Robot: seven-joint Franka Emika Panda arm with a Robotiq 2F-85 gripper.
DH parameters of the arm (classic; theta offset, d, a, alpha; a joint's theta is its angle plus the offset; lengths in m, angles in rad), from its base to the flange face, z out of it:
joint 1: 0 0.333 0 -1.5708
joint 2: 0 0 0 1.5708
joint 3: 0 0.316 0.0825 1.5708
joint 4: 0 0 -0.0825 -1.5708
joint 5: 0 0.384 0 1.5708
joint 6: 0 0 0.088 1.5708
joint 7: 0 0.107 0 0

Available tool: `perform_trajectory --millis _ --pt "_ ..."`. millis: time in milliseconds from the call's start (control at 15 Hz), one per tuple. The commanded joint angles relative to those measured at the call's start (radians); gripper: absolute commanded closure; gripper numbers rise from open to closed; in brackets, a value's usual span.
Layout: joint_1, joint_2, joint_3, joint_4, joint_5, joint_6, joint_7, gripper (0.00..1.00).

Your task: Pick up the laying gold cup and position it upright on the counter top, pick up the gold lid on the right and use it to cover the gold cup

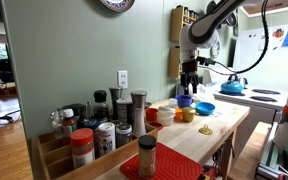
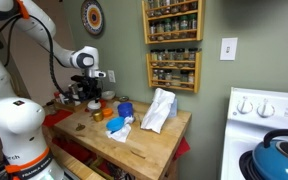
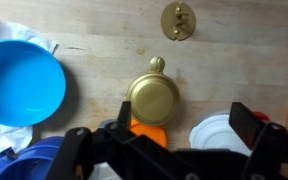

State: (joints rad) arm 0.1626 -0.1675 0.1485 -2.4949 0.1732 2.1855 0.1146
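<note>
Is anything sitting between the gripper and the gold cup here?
Partly. In the wrist view an orange cup sits low between the fingers of the open gripper, on the near side of the gold cup; whether the two touch is unclear. The blue bowl stands off to one side.

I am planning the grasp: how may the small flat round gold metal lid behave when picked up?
The small flat round gold metal lid looks polished, so it is probably slippery. It lies low on the pale wooden counter top, so its edge may be hard to catch.
</note>
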Motion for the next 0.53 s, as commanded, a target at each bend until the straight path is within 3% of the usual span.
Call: perform_trajectory --millis 0,133,200,467 --pt "-0.001 -0.153 -0.019 -0.042 0.045 -0.105 -0.049 0.0" --pt "0.003 -0.201 -0.038 -0.037 0.072 -0.152 -0.09 0.0" --pt "-0.004 -0.129 -0.014 0.0 0.034 -0.12 -0.038 0.0" --pt "-0.004 -0.183 -0.026 -0.009 0.051 -0.147 -0.066 0.0"
